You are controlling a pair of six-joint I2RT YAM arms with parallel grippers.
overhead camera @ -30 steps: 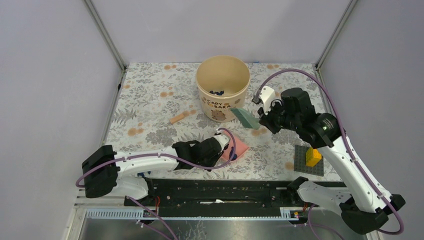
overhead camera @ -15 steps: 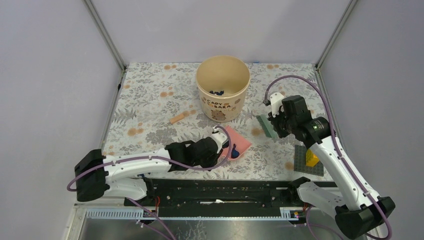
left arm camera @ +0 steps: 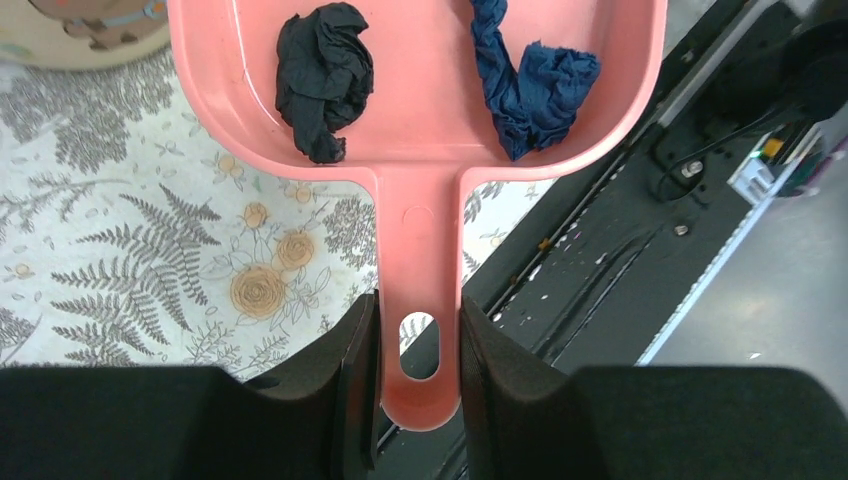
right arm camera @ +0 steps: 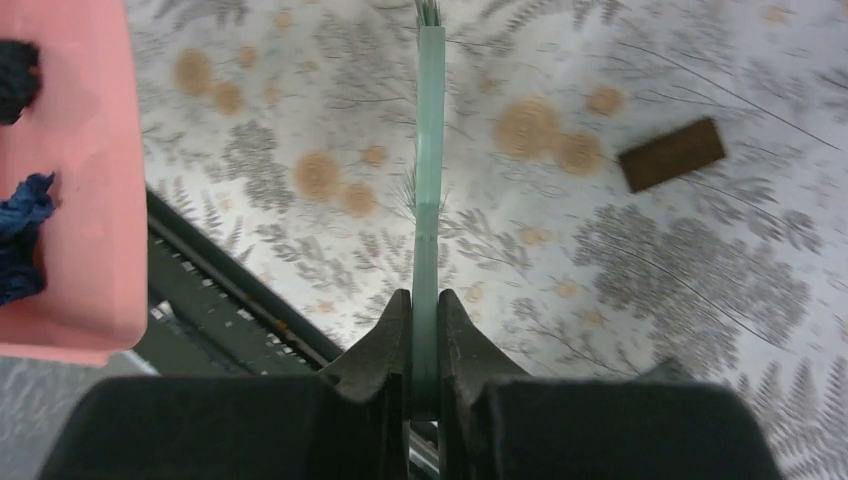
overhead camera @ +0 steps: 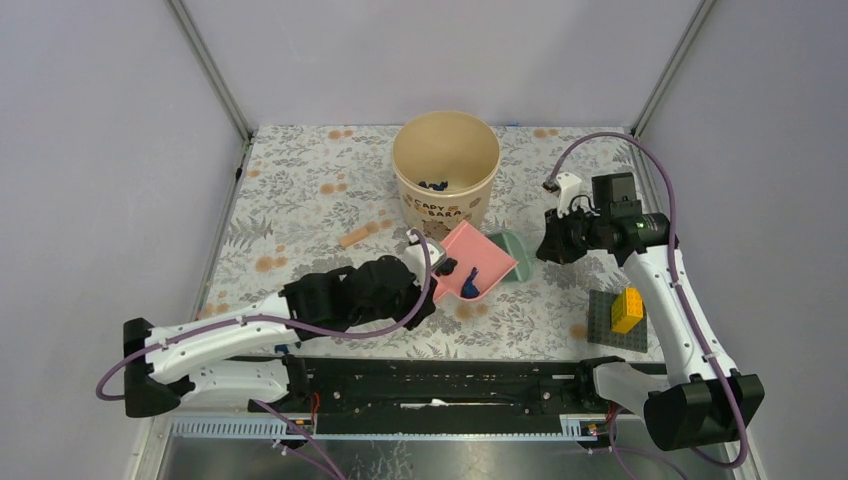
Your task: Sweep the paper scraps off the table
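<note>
My left gripper (left arm camera: 420,340) is shut on the handle of the pink dustpan (left arm camera: 420,150), held above the table (overhead camera: 300,190). In the pan lie a black paper scrap (left arm camera: 322,75) and a dark blue one (left arm camera: 530,85). From above, the dustpan (overhead camera: 480,255) hangs just in front of the cream bucket (overhead camera: 440,215), left gripper (overhead camera: 428,272) to the left of the pan. More scraps (overhead camera: 435,185) lie inside the bucket. My right gripper (right arm camera: 425,330) is shut on a thin green brush (right arm camera: 430,150). The brush (overhead camera: 510,248) stands beside the pan's open end, with the right gripper (overhead camera: 553,245) to its right.
A small brown block (overhead camera: 354,237) lies on the table left of the bucket, also in the right wrist view (right arm camera: 672,153). A dark grey baseplate (overhead camera: 605,330) with a yellow brick (overhead camera: 627,310) sits at the near right. The black rail (overhead camera: 440,375) runs along the near edge.
The left arm has lifted the dustpan with its scraps up and toward the bucket. The right arm has swung back to the right, and the brush now stands by the pan's mouth.
</note>
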